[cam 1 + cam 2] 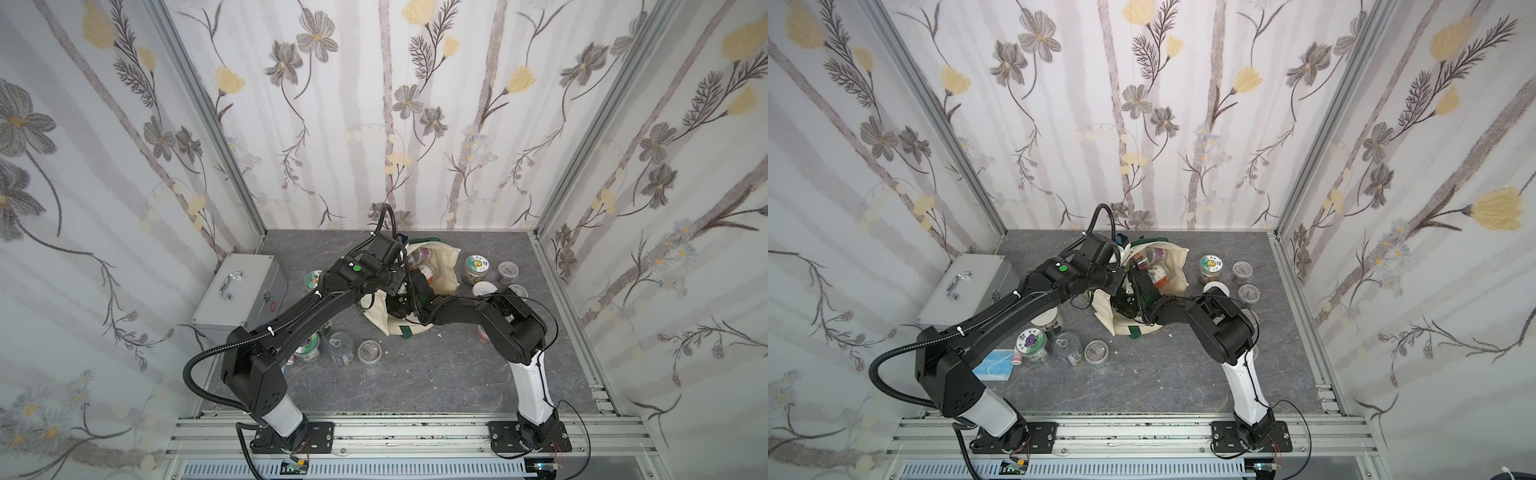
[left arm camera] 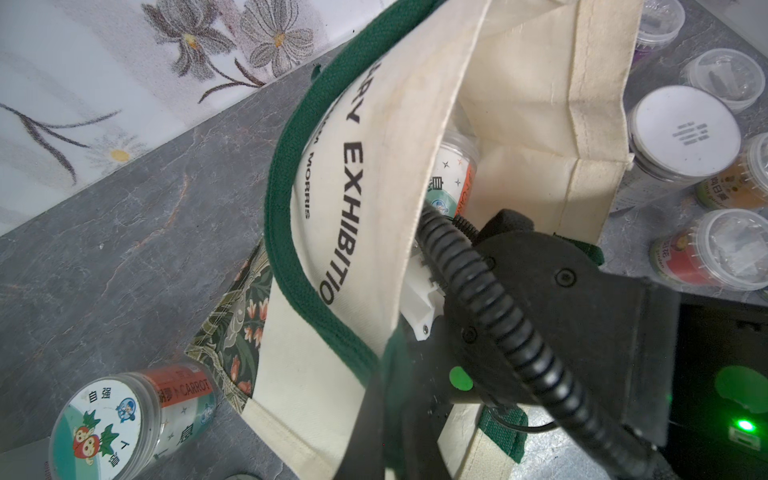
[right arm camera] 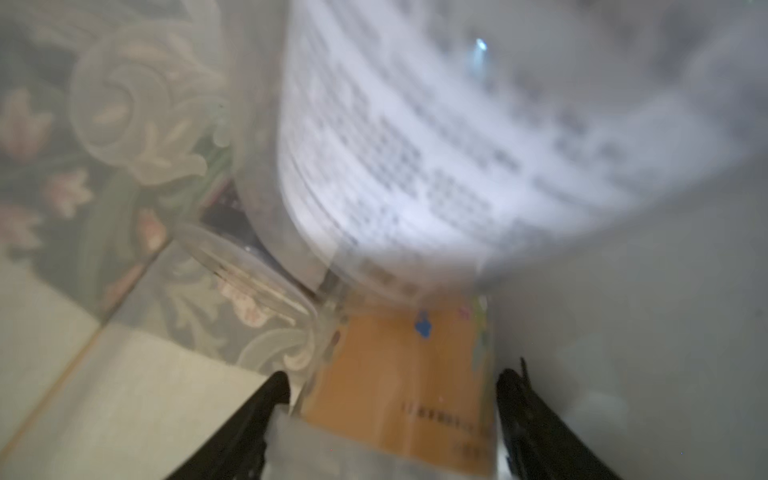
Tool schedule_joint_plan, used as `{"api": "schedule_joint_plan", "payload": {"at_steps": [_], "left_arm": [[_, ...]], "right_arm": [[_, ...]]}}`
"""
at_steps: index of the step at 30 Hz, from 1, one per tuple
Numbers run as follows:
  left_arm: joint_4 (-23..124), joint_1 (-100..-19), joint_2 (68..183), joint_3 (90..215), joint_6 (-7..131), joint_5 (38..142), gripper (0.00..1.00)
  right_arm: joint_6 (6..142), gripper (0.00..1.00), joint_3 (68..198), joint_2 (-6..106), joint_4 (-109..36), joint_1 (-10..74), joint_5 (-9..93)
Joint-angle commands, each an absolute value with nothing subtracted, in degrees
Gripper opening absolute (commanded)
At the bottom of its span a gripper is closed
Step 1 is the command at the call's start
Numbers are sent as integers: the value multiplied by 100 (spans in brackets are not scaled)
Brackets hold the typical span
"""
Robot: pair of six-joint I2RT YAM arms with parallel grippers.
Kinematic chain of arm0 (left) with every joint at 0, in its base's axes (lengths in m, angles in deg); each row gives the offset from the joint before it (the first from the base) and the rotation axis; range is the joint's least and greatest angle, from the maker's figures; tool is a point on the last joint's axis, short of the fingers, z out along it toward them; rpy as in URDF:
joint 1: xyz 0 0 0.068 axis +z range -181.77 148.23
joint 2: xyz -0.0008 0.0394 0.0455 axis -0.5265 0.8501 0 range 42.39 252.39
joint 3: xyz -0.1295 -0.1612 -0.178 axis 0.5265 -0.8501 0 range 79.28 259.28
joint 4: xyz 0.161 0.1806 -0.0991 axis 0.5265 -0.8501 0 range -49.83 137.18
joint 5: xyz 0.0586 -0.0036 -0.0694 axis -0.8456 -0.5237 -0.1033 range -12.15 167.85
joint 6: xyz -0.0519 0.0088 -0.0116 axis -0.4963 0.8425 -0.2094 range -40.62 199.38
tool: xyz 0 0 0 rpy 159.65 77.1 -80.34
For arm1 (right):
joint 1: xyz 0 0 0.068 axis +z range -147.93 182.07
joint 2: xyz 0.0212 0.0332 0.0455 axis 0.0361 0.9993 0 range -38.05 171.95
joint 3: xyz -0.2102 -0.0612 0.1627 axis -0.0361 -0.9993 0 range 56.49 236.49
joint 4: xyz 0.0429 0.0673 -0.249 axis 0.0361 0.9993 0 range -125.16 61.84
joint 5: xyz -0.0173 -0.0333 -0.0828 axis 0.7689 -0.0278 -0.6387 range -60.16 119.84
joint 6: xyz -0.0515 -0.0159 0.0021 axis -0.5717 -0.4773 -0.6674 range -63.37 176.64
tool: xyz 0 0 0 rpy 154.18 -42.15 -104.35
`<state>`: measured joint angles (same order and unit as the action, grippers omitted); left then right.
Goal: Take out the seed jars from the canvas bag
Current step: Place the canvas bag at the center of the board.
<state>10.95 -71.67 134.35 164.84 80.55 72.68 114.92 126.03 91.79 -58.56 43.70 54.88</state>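
Roughly 10 seed jars (image 1: 1034, 345) stand outside the canvas bag (image 1: 1177, 268) lying on the table (image 1: 1183, 374), its rim pinched by the closed left gripper (image 2: 384, 374); inside, the right gripper (image 3: 392, 378) straddles an orange-labelled jar (image 3: 399, 349), grip unclear, with at least 2 more beyond.

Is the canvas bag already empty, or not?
Not empty. In a top view, seed jars lie inside the open mouth of the canvas bag.

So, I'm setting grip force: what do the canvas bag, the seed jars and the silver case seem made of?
Canvas bag: cream woven cloth, matte; it folds and shows stitched hems. Seed jars: likely clear plastic, glossy; contents show through. Silver case: probably aluminium, dull metallic sheen, chrome handle.
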Motion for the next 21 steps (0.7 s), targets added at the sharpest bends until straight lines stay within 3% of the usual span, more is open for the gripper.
{"api": "schedule_joint_plan", "payload": {"at_steps": [1,7,21], "left_arm": [[1109,-7151,13336,16420,8028,7205,0],[1196,-7129,13244,16322,8026,7205,0],[1043,-6918,13559,16781,7723,7494,0]], "right_arm": [[11543,69,12432,8930,-5542,4322,5284],[11519,62,11900,8323,-5700,4144,5131],[10883,61,10843,6841,-6235,3943,5107]]}}
